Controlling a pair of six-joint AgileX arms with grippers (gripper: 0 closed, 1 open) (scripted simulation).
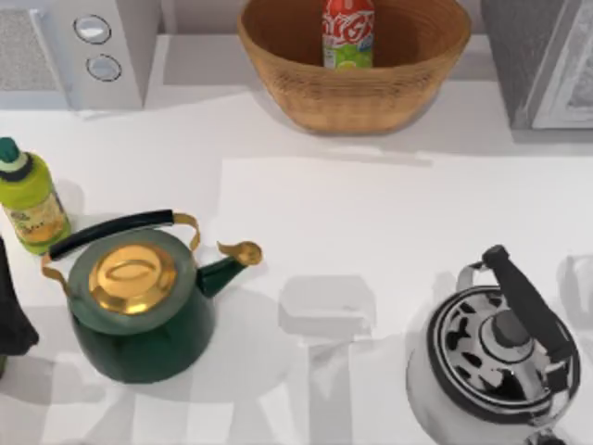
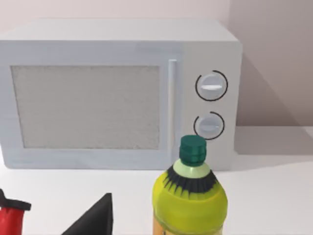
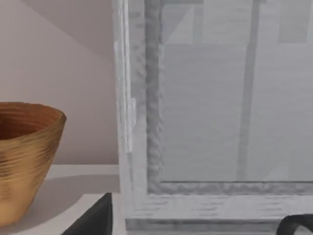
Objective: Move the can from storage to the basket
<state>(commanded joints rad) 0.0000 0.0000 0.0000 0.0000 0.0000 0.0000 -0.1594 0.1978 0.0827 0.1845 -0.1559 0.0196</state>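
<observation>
Standing upright inside 1 basket (image 1: pixel 306 102) is 1 can (image 1: pixel 348 33); each pincer's state cannot be told.

- Bright, even light fills all three views; nothing sits in darkness.
- Soft grey shadows lie on the white surface (image 1: pixel 371 213) beneath the basket (image 1: pixel 408 93) and beside the green kettle (image 1: pixel 139 306).
- The kettle's gold lid (image 1: pixel 134 276) carries a mild sheen.
- Blocky, pale shadow patches mark the lower centre of the top view.

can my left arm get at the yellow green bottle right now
Probably yes. The bottle stands upright just ahead of the left gripper, near the table's left edge, with nothing between them; the green kettle sits to one side.
</observation>
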